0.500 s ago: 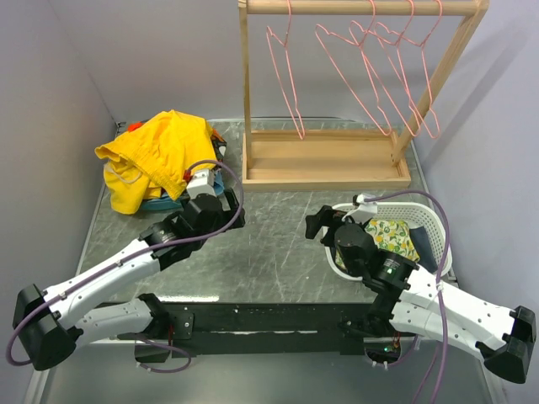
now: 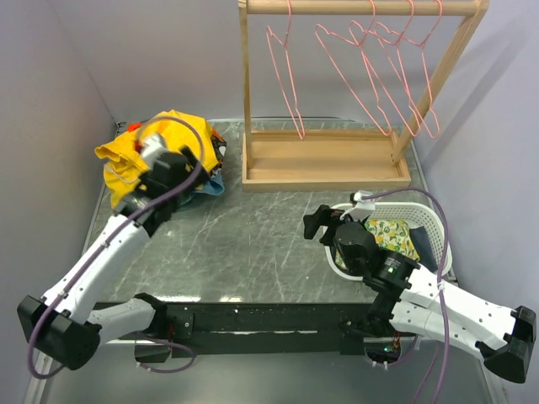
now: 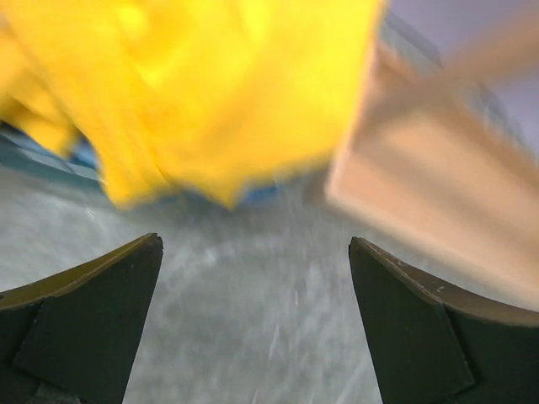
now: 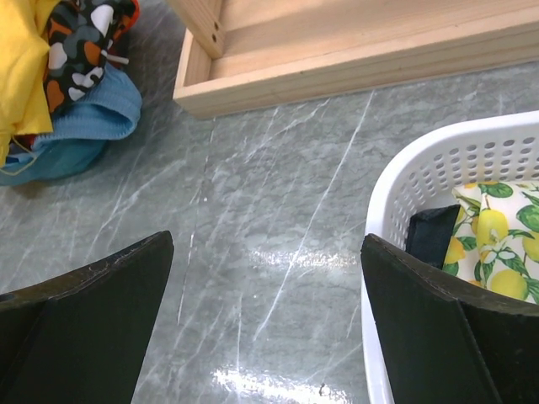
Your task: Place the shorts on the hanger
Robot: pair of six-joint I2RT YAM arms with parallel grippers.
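Note:
The yellow shorts (image 2: 126, 160) lie crumpled on a clothes pile at the table's back left. They show as a blurred yellow mass in the left wrist view (image 3: 210, 84) and at the edge of the right wrist view (image 4: 17, 67). My left gripper (image 2: 202, 164) hovers at the pile's right side, open, with only bare table between its fingers (image 3: 254, 244). Several pink wire hangers hang from the wooden rack's rod; the leftmost hanger (image 2: 290, 84) hangs apart from the rest. My right gripper (image 2: 318, 223) stands open over the table (image 4: 268, 240), just left of the basket.
The wooden rack base (image 2: 324, 160) stands at the back centre, also seen blurred (image 3: 438, 168). A white basket (image 2: 421, 220) holds a lemon-print cloth (image 2: 392, 236). Under the shorts lie a blue cloth (image 4: 84, 118) and a patterned garment (image 4: 80, 42). Walls close in on the left and right.
My left arm has swung left and toward the back, from the table's middle to the shorts pile. The right arm has barely moved.

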